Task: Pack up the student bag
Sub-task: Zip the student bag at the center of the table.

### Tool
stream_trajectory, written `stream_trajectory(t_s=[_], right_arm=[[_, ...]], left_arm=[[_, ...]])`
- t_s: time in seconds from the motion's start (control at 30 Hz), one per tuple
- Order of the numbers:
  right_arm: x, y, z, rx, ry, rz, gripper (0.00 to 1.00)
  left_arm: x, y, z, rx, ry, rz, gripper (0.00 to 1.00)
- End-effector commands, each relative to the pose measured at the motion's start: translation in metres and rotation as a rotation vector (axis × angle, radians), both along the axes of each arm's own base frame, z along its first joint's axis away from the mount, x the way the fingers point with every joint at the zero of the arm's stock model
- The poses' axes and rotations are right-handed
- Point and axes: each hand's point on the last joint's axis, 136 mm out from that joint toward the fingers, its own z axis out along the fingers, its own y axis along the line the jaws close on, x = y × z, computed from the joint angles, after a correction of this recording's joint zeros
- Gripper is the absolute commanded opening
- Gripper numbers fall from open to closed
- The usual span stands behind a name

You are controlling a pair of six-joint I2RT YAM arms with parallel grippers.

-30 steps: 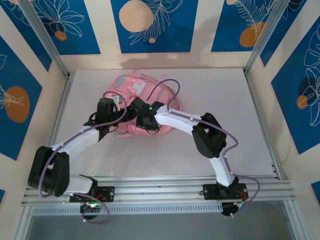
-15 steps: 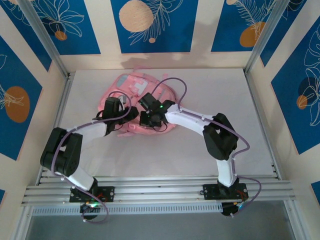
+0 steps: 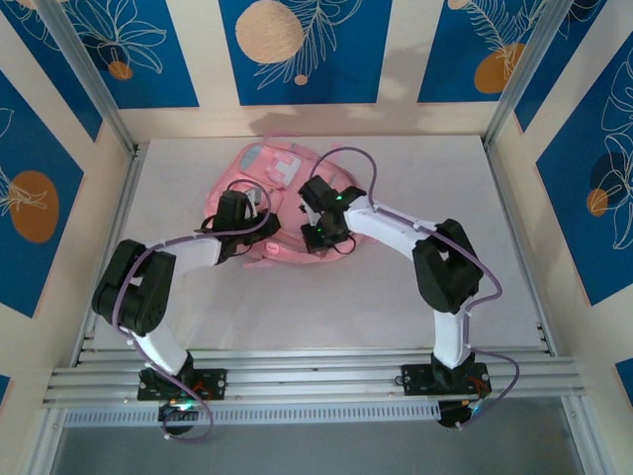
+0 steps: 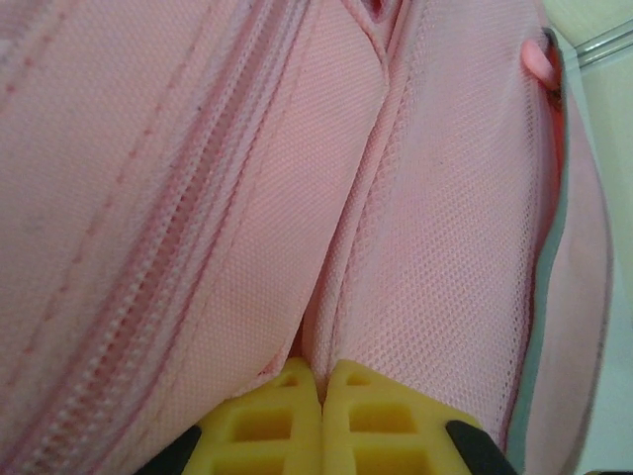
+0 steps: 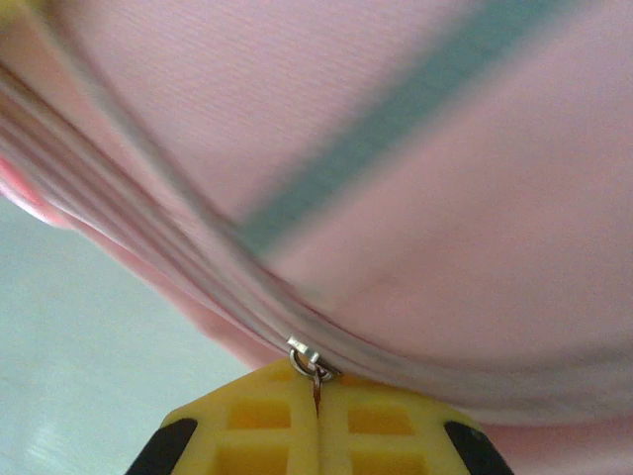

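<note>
The student bag (image 3: 265,164) is a soft pink backpack lying at the back middle of the white table. My left gripper (image 3: 259,237) presses against its near left side. In the left wrist view this left gripper (image 4: 321,372) is shut, its yellow fingertips (image 4: 282,391) pinching a fold of the bag's pink mesh fabric (image 4: 435,247) beside a zipper seam (image 4: 168,247). My right gripper (image 3: 322,236) is at the bag's near right side. Seen from the right wrist, the right gripper (image 5: 316,384) is shut on the metal zipper pull (image 5: 305,353) along the bag's zipper line (image 5: 178,247).
The white tabletop (image 3: 415,287) stretches bare to the right of the bag and in front of it. Patterned walls with aluminium posts (image 3: 89,84) close in the left, back and right sides. A metal rail (image 3: 316,371) at the near edge carries both arm bases.
My left gripper has closed on the bag's fabric after moving right, its elbow rising. The right gripper has slid right along the bag, now shut on the zipper pull.
</note>
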Motion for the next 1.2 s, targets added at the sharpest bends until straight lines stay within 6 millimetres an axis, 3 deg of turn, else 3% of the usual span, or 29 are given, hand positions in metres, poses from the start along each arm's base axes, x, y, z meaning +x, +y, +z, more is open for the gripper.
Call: stream_trajectory(t_s=[0.0,0.17,0.27,0.37,0.47,0.6,0.73,0.83,0.9,1.03,1.17], right_arm=[[-0.019,-0.071,0.009,-0.141,0.102,-0.004,0.0],[0.022,-0.102,0.022,-0.115,0.014,-0.093,0.0],[0.048,-0.1,0.03,-0.061,-0.038,-0.093,0.0],[0.047,-0.066,0.04,0.06,-0.029,0.005,0.0],[0.027,-0.024,0.048,0.219,0.004,0.123,0.0],[0.003,0.016,0.055,0.366,0.058,0.202,0.0],[-0.011,0.055,0.068,0.532,0.103,0.251,0.0],[-0.01,0.075,0.07,0.562,0.101,0.26,0.0],[-0.005,0.082,0.064,0.542,0.096,0.254,0.0],[0.0,0.085,0.053,0.517,0.099,0.232,0.0],[-0.001,0.087,0.046,0.537,0.096,0.208,0.0]], left_arm=[[0.009,0.035,-0.03,0.147,0.051,0.079,0.0],[0.016,0.038,-0.024,0.174,0.036,0.066,0.0],[0.022,0.035,-0.019,0.183,0.019,0.047,0.0],[0.035,0.03,-0.015,0.177,-0.003,0.027,0.0],[0.053,0.02,-0.014,0.144,-0.013,0.003,0.02],[0.076,0.005,-0.015,0.097,-0.015,-0.014,0.08],[0.088,-0.004,-0.003,0.061,-0.029,-0.028,0.27],[0.083,0.0,0.013,0.062,-0.034,-0.019,0.52],[0.072,0.007,0.029,0.048,-0.034,0.002,0.61],[0.042,0.017,0.049,-0.01,-0.017,0.048,0.68],[0.014,0.02,0.048,-0.117,0.053,0.098,0.69]])
